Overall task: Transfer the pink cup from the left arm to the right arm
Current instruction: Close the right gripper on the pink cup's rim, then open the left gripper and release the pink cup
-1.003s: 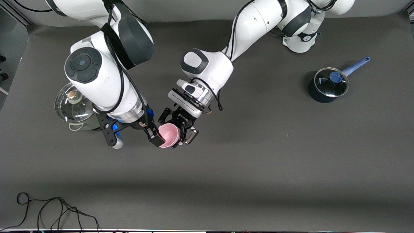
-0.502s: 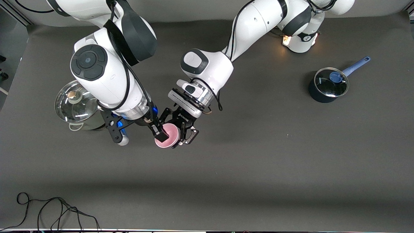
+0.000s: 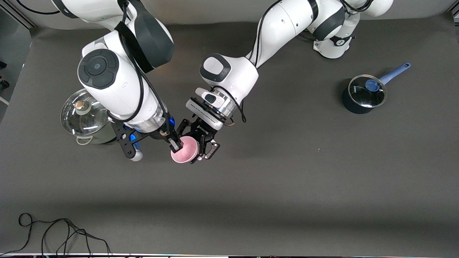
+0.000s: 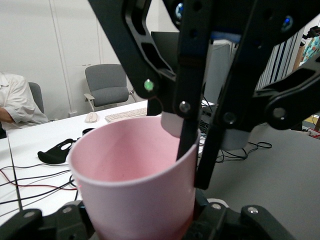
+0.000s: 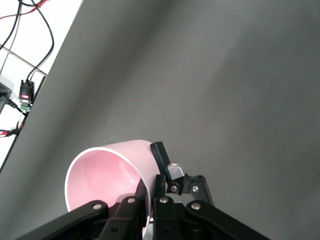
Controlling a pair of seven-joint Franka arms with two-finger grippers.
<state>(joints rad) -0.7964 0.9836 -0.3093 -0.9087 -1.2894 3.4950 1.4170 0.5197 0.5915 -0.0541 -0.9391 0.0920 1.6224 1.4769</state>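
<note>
Grippers first. I see the left gripper (image 3: 200,148) clenched on the base of the small pale-pink tapered plastic cup (image 3: 184,152), held in the air over the middle of the dark grey table (image 3: 287,186), mouth tilted toward the front camera. I see the right gripper (image 3: 176,144) closing on the cup's rim: in the right wrist view one finger (image 5: 159,159) lies on the outside of the wall and the other sits inside the cup (image 5: 107,172). In the left wrist view the right gripper's fingers (image 4: 187,135) straddle the rim of the cup (image 4: 132,185) from above. Only the left gripper holds the cup so far.

Outward from there: a steel pot with a glass lid and a brass knob (image 3: 83,116) stands near the table edge at the right arm's end, partly under the right arm. A dark blue saucepan with a glass lid and a long blue handle (image 3: 365,94) stands toward the left arm's end, near that arm's base. A loose black cable (image 3: 53,233) lies at the table corner nearest the front camera, at the right arm's end.
</note>
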